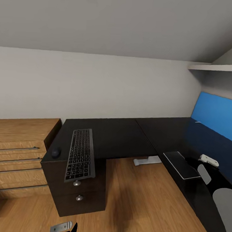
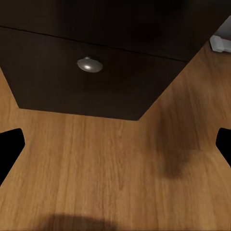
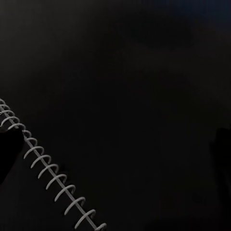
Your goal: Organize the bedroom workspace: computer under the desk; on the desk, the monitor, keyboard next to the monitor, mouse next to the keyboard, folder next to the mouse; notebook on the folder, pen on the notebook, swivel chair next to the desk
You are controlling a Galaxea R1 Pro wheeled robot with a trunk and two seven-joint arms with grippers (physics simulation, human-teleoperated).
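On the left end of the black L-shaped desk (image 1: 121, 137), at about 8 o'clock in the head view, lies the keyboard (image 1: 81, 154), long axis running front to back, its near end reaching past the front edge of the desktop above the drawer knobs (image 1: 77, 183). Just beside it at 9 o'clock, close to the desk's left edge, sits the dark round mouse (image 1: 56, 152), apart from the keyboard by a thin strip of desktop. The middle of the desk, toward 3 o'clock from the keyboard, is bare black surface up to the white wall (image 1: 97, 84).

At 4 o'clock, on the right wing of the desk, a flat dark notebook with a pale rim (image 1: 181, 164) lies near the inner edge, and a small white object (image 1: 209, 160) rests just beyond it toward the blue panel (image 1: 217, 115); what the latter is cannot be told. The right wrist view shows this spiral-bound notebook (image 3: 53, 171) on black desktop, its wire coil running diagonally, with dark finger shapes at both sides standing wide apart and holding nothing.

Between the two desk wings, the wooden floor (image 1: 141, 206) lies open from 6 o'clock up to a white desk foot (image 1: 147, 161). The left wrist view looks at the drawer front (image 2: 86, 82) and floor, its dark fingertips (image 2: 9, 144) spread far apart, gripping nothing. A wooden dresser (image 1: 17, 151) stands against the desk's left side at 9 o'clock.
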